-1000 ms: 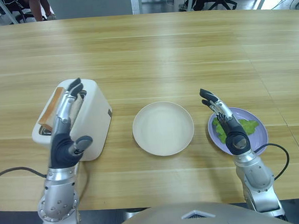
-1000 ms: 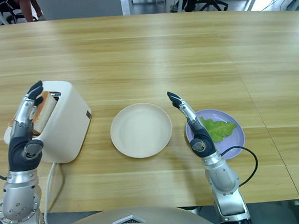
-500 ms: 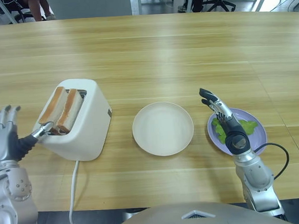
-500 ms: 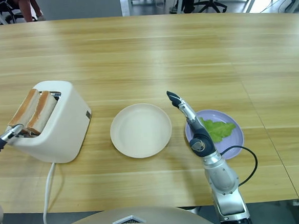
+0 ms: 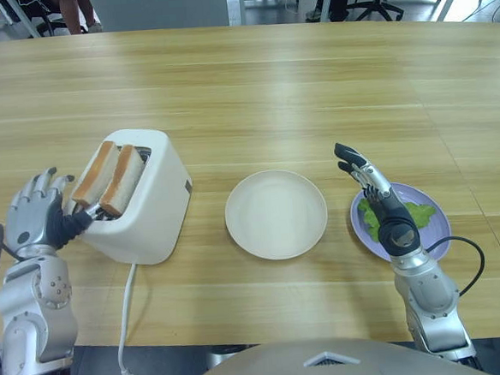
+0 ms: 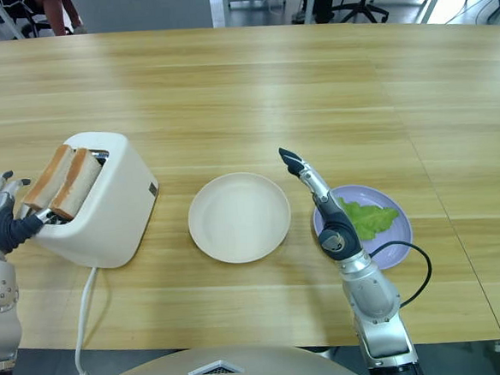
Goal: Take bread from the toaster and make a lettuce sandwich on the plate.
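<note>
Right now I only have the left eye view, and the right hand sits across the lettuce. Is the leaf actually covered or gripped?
Observer: No. From the right eye view the lettuce lies bare on the purple plate. The right hand crosses just the plate's left rim, fingers straight, holding nothing.
Operator: One leaf or a pile?
Observer: It looks like one ruffled leaf, lying flat from the plate's middle toward its right rim.

Left hand (image 5: 38, 221) raised, splayed open, seemingly empty, right hand (image 5: 380, 204) upright, flat, extended straight.
</note>
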Tool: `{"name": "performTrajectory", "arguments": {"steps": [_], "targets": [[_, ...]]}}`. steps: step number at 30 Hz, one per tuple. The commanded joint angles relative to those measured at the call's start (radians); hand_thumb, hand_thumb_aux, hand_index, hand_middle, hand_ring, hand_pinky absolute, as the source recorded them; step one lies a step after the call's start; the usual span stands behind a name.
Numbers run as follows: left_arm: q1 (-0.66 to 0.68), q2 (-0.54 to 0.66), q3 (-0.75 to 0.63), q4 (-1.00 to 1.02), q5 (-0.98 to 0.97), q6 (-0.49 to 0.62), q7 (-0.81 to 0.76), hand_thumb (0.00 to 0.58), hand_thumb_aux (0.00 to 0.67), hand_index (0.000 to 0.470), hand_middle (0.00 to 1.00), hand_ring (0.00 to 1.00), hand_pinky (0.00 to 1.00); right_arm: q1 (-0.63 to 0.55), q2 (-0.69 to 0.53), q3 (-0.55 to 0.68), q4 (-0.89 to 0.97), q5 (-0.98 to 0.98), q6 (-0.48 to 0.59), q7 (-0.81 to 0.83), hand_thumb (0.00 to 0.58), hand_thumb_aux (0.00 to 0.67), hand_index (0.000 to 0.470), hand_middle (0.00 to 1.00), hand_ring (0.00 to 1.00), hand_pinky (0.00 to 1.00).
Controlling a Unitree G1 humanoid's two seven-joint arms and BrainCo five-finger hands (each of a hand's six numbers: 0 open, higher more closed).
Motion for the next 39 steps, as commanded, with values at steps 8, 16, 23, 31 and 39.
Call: {"name": "performTrajectory", "arguments": {"steps": [8,16,23,31,39], "targets": [[-0.073,0.027,0.019,-0.052,-0.039,-0.128,0.14,0.58,0.67,0.46,0.92,0.92,0.92,-0.005,0.001,-0.019,-0.008,-0.024,0.011,-0.009,0.0,0.0,0.0,0.0,0.0,0.0],[-0.159,-0.041,0.139,-0.132,-0.286,-0.233,0.204,0.58,0.67,0.46,1.0,1.0,1.0,-0.077,0.007,-0.134,0.008,-0.321,0.154,-0.143,0.0,0.0,0.0,0.0,0.0,0.0],[-0.252,-0.07,0.175,-0.315,-0.448,-0.263,0.154,0.58,0.67,0.46,1.0,1.0,1.0,-0.146,-0.179,-0.198,0.047,-0.662,0.232,-0.183,0.0,0.0,0.0,0.0,0.0,0.0],[-0.287,-0.139,-0.229,-0.491,-0.517,-0.151,-0.095,0.58,0.67,0.46,1.0,1.0,1.0,-0.16,-0.413,-0.133,0.213,-0.954,0.321,-0.19,0.0,0.0,0.0,0.0,0.0,0.0],[-0.311,-0.125,-0.567,-0.182,-0.42,-0.122,-0.311,0.58,0.67,0.46,1.0,1.0,1.0,-0.185,-0.546,-0.112,0.253,-1.045,0.402,-0.168,0.0,0.0,0.0,0.0,0.0,0.0]]}}
